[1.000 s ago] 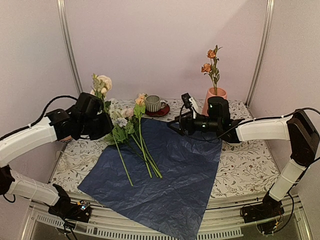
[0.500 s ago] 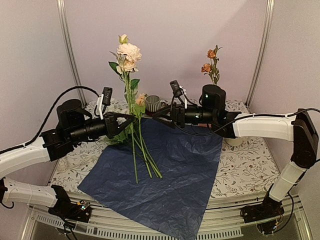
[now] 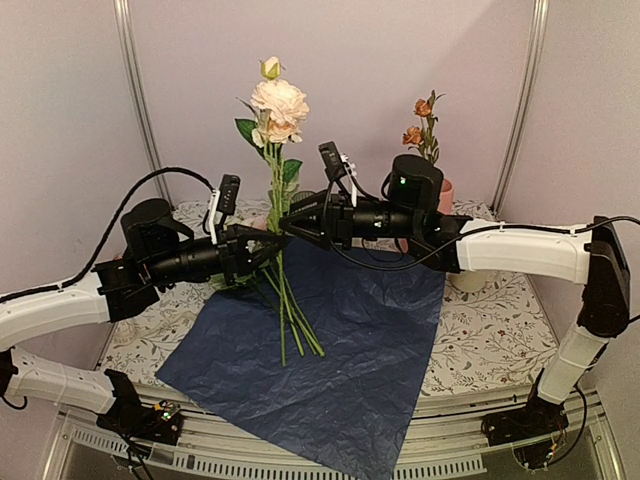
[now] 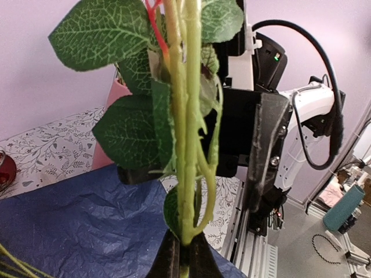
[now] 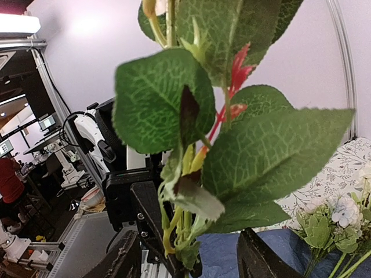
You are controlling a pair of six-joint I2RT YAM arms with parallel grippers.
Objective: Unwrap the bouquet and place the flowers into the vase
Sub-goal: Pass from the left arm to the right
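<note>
One cream flower [image 3: 278,105] stands upright in the top view, its stem [image 3: 279,200] pinched by the left end effector [image 3: 268,248]. Blue paper [image 3: 350,350] lies spread on the counter [image 3: 490,330] under other flowers [image 3: 297,318], and orange flowers [image 3: 420,125] sit in the vase [image 3: 446,196]. The left wrist view shows the same pinch. In the right wrist view, the right end effector [image 5: 188,243] is part open around the stem. Unwrapping looks done; most flowers are not yet in.

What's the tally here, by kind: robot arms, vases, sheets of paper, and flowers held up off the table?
Robot arms: 2 (left arm, right arm)
Pink vase: 1
Blue paper sheet: 1
Upright flower: 1
Total: 5
</note>
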